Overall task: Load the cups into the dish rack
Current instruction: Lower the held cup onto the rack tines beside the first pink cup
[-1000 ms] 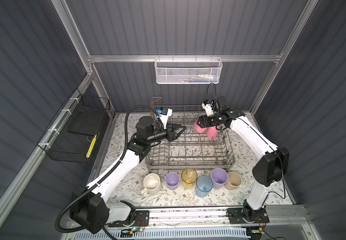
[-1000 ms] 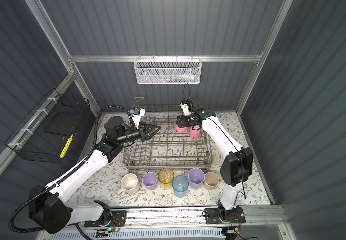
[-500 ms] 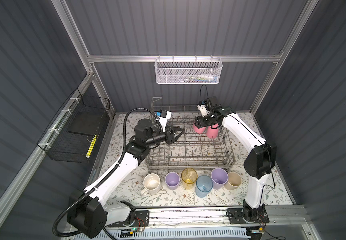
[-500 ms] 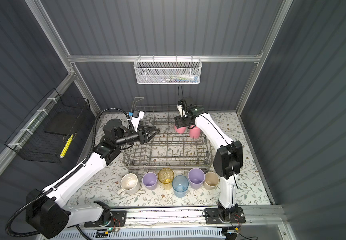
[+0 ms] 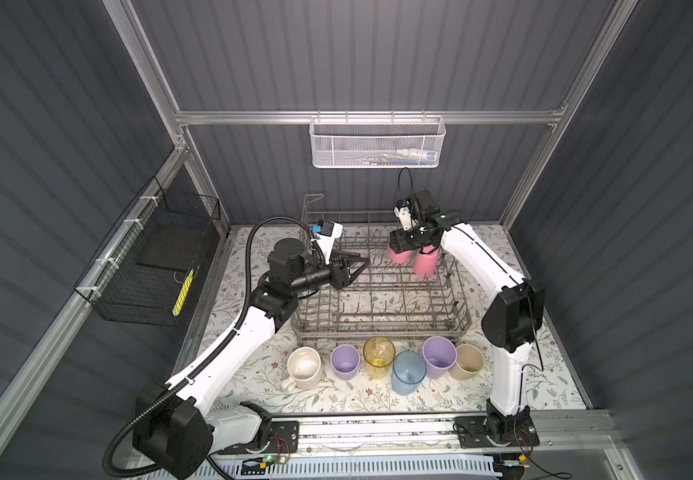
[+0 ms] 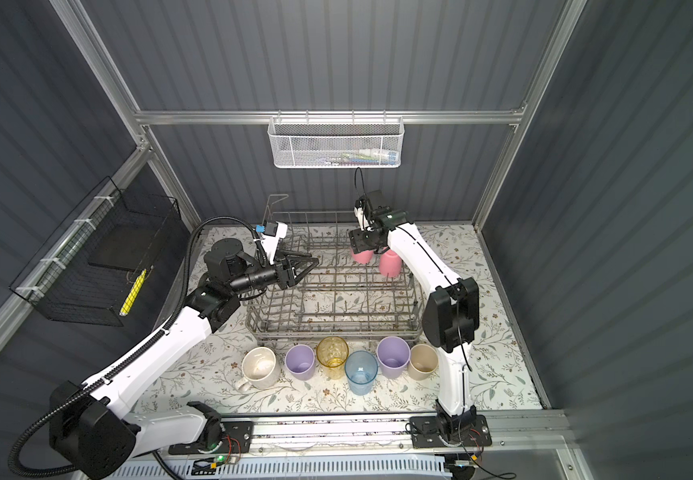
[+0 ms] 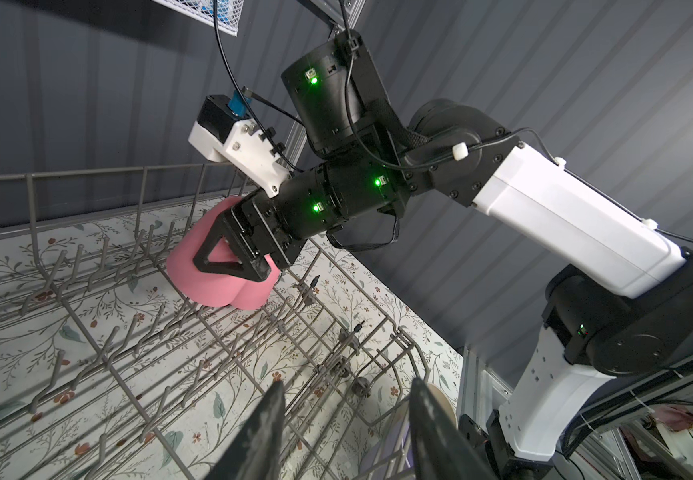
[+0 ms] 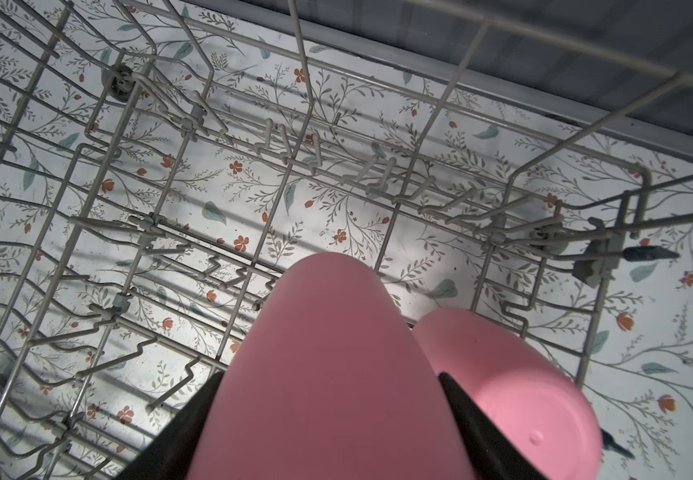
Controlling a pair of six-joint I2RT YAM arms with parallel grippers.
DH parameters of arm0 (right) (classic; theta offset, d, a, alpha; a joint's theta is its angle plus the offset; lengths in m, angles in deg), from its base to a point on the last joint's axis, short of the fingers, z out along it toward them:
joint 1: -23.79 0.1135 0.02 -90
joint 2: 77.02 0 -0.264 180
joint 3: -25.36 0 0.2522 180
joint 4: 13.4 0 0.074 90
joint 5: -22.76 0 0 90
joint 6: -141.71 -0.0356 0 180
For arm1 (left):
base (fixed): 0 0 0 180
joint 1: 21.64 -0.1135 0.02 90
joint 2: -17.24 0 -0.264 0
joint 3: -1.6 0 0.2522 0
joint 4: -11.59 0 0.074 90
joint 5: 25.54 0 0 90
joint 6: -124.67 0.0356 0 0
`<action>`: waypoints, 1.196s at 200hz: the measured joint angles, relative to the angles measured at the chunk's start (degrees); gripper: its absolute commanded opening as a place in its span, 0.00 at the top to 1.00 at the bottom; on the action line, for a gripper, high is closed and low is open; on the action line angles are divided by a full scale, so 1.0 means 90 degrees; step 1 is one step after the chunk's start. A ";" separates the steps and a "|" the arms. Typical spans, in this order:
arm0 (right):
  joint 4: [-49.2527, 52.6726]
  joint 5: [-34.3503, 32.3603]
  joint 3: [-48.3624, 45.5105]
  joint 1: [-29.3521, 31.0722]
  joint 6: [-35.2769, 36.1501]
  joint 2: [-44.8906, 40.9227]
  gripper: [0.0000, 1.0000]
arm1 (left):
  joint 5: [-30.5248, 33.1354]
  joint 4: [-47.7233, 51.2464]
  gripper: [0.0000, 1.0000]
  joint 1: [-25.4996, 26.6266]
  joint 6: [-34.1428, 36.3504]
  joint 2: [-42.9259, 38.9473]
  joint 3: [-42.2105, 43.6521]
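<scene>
Swinging its elbow inward, the right arm [image 5: 477, 257] has carried its load slightly leftward. At left, the left gripper [image 5: 360, 266] hovers with jaws spread and empty over the large square grey wire dish rack [image 5: 378, 332]. Farther right, at the rack's back, the right gripper [image 5: 399, 249] pinches a smooth pink plastic cup [image 5: 397, 258] across its sides, tilted, just beside a second pink cup [image 5: 425, 266] standing upturned. A row of six more cups [image 5: 378, 357] waits in front of the rack. They look light, stiff and slick, best gripped mid-wall.
</scene>
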State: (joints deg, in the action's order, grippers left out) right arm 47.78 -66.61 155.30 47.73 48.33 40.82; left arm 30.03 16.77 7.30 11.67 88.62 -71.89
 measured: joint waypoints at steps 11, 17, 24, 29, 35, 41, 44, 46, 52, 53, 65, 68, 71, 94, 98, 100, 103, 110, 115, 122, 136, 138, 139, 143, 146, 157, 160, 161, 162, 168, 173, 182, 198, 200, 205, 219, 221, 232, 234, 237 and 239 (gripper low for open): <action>0.0007 0.0000 0.0034 0.0000 0.0002 0.0063 0.40 | 0.0000 0.0002 0.52 0.0000 0.0015 -0.0010 0.0012; 0.0005 0.0000 0.0046 0.0000 0.0002 0.0095 0.40 | 0.0000 0.0005 0.52 0.0000 0.0015 -0.0012 0.0022; 0.0017 -0.0002 0.0058 0.0000 0.0002 0.0143 0.40 | 0.0000 0.0007 0.52 0.0000 0.0017 -0.0022 0.0027; 0.0022 -0.0002 0.0070 0.0000 0.0002 0.0175 0.40 | 0.0000 0.0005 0.52 0.0000 0.0017 -0.0024 0.0032; 0.0022 -0.0002 0.0073 0.0000 0.0002 0.0209 0.40 | 0.0000 0.0005 0.52 0.0000 0.0019 -0.0029 0.0032; 0.0027 -0.0002 0.0073 0.0000 0.0005 0.0248 0.39 | 0.0000 0.0002 0.52 0.0000 0.0019 -0.0032 0.0034; 0.0032 -0.0002 0.0075 0.0000 0.0002 0.0262 0.39 | 0.0000 0.0005 0.52 0.0000 0.0019 -0.0032 0.0036; 0.0032 -0.0002 0.0078 0.0000 0.0002 0.0267 0.39 | 0.0000 0.0005 0.52 0.0000 0.0019 -0.0032 0.0036; 0.0029 -0.0002 0.0080 0.0000 0.0002 0.0301 0.39 | 0.0000 0.0005 0.52 0.0000 0.0019 -0.0032 0.0036; 0.0029 -0.0002 0.0080 0.0000 0.0002 0.0306 0.39 | 0.0000 0.0005 0.52 0.0000 0.0022 -0.0032 0.0036; 0.0036 -0.0005 0.0083 0.0000 0.0005 0.0364 0.38 | 0.0000 0.0005 0.52 0.0000 0.0022 -0.0032 0.0036; 0.0036 -0.0005 0.0083 0.0000 0.0005 0.0372 0.38 | 0.0000 0.0005 0.52 0.0000 0.0022 -0.0032 0.0036; 0.0039 -0.0005 0.0083 0.0000 0.0005 0.0386 0.38 | 0.0000 0.0002 0.52 0.0000 0.0022 -0.0032 0.0036; 0.0068 -0.0024 0.0083 0.0000 0.0005 0.0415 0.36 | 0.0000 0.0005 0.52 0.0000 0.0027 -0.0032 0.0036; 0.0070 -0.0024 0.0083 0.0000 0.0005 0.0415 0.35 | 0.0000 0.0005 0.52 0.0000 0.0034 -0.0032 0.0036; 0.0070 -0.0024 0.0083 0.0000 0.0002 0.0415 0.35 | 0.0000 0.0005 0.52 0.0000 0.0036 -0.0032 0.0036; 0.0068 -0.0024 0.0083 0.0000 0.0002 0.0415 0.34 | 0.0000 0.0005 0.52 0.0000 0.0036 -0.0032 0.0036; 0.0068 -0.0024 0.0083 0.0000 0.0002 0.0415 0.34 | 0.0000 0.0005 0.52 0.0000 0.0039 -0.0032 0.0039; 0.0068 -0.0024 0.0083 0.0000 0.0002 0.0415 0.33 | 0.0000 0.0005 0.52 0.0000 0.0039 -0.0032 0.0041; 0.0068 -0.0024 0.0083 0.0000 0.0000 0.0415 0.33 | 0.0000 0.0005 0.52 0.0000 0.0039 -0.0032 0.0044; 0.0066 -0.0027 0.0080 0.0000 0.0000 0.0415 0.29 | 0.0000 0.0007 0.52 0.0000 0.0041 -0.0032 0.0044; 0.0066 -0.0027 0.0083 0.0000 0.0002 0.0415 0.29 | 0.0000 0.0007 0.52 0.0000 0.0039 -0.0032 0.0044; 0.0066 -0.0029 0.0080 0.0000 0.0002 0.0415 0.29 | 0.0000 0.0007 0.52 0.0000 0.0039 -0.0032 0.0044; 0.0066 -0.0029 0.0083 0.0000 0.0000 0.0415 0.28 | 0.0000 0.0005 0.52 0.0000 0.0039 -0.0032 0.0044; 0.0066 -0.0034 0.0083 0.0000 0.0000 0.0415 0.28 | 0.0000 0.0005 0.52 0.0000 0.0039 -0.0032 0.0044; 0.0066 -0.0049 0.0080 0.0000 0.0000 0.0425 0.26 | 0.0002 0.0007 0.52 0.0000 0.0039 -0.0032 0.0044; 0.0063 -0.0049 0.0080 0.0000 0.0000 0.0425 0.26 | 0.0002 0.0007 0.52 0.0000 0.0041 -0.0032 0.0044; 0.0063 -0.0049 0.0080 0.0000 0.0000 0.0427 0.26 | 0.0002 0.0007 0.52 0.0000 0.0041 -0.0032 0.0044; 0.0063 -0.0049 0.0080 0.0000 -0.0002 0.0427 0.25 | 0.0002 0.0007 0.52 0.0000 0.0041 -0.0032 0.0044; 0.0063 -0.0049 0.0080 0.0000 -0.0002 0.0437 0.25 | 0.0002 0.0007 0.52 0.0000 0.0041 -0.0032 0.0044; 0.0063 -0.0049 0.0080 0.0000 -0.0002 0.0442 0.24 | 0.0002 0.0007 0.52 0.0000 0.0041 -0.0032 0.0044; 0.0061 -0.0049 0.0080 0.0000 -0.0002 0.0466 0.24 | 0.0002 0.0007 0.52 0.0000 0.0041 -0.0034 0.0044; 0.0058 -0.0049 0.0080 0.0000 0.0000 0.0515 0.22 | 0.0002 0.0010 0.52 0.0000 0.0041 -0.0041 0.0049; 0.0058 -0.0051 0.0080 0.0000 -0.0002 0.0520 0.22 | 0.0002 0.0010 0.52 0.0000 0.0041 -0.0041 0.0049; 0.0058 -0.0049 0.0080 0.0000 -0.0002 0.0542 0.22 | 0.0002 0.0007 0.52 0.0000 0.0041 -0.0044 0.0049; 0.0041 -0.0051 0.0080 0.0000 0.0000 0.0600 0.20 | 0.0002 0.0010 0.52 0.0000 0.0041 -0.0044 0.0051; 0.0041 -0.0051 0.0080 0.0000 -0.0002 0.0605 0.20 | 0.0002 0.0010 0.52 0.0000 0.0041 -0.0044 0.0051; 0.0039 -0.0053 0.0068 0.0000 -0.0002 0.0644 0.20 | 0.0002 0.0007 0.52 0.0000 0.0041 -0.0044 0.0056; 0.0039 -0.0053 0.0066 0.0000 -0.0007 0.0648 0.19 | 0.0002 0.0007 0.52 0.0000 0.0041 -0.0044 0.0058; 0.0039 -0.0053 0.0066 0.0000 -0.0005 0.0661 0.19 | 0.0002 0.0005 0.52 0.0000 0.0041 -0.0044 0.0061; 0.0036 -0.0053 0.0066 0.0000 -0.0007 0.0668 0.19 | 0.0002 0.0005 0.52 0.0000 0.0041 -0.0044 0.0061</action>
State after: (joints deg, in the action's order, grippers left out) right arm 48.10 -67.10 155.89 47.73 48.27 46.83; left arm 30.05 16.82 7.30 12.04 88.22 -71.34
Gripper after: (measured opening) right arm 0.804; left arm 0.482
